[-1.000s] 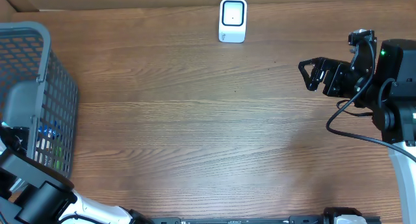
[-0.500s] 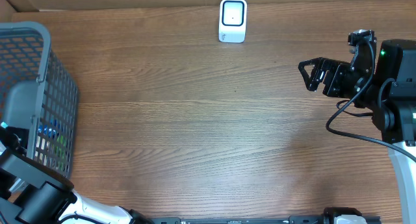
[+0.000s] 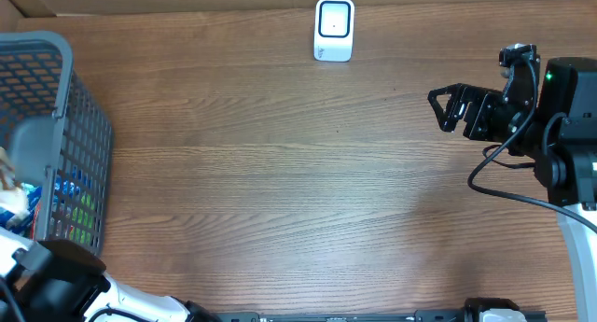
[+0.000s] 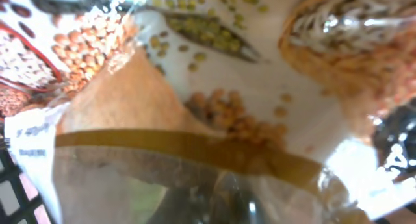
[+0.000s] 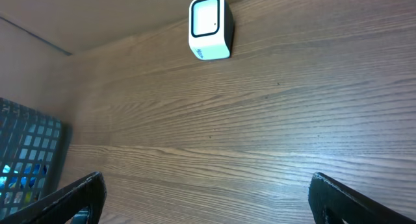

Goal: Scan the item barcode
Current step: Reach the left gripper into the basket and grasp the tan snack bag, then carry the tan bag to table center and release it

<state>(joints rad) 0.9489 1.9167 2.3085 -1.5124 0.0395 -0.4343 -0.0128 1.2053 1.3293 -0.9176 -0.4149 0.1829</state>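
The item, a clear plastic bag printed with beans and lentils, fills the left wrist view, pressed close to the camera. Dark blurred fingers of my left gripper show through its lower edge, shut on the bag. From overhead, a corner of the bag shows inside the grey basket at the far left, beside my left wrist. The white barcode scanner stands at the table's far edge, also visible in the right wrist view. My right gripper hovers at the right, open and holding nothing.
The mesh basket holds other blue and green packs. Its corner shows in the right wrist view. Bare wooden table lies between basket, scanner and right arm. A black cable loops beside the right arm.
My left gripper has shut on the bag inside the basket, and the bag's corner now shows at the left edge from overhead. The right arm has not moved.
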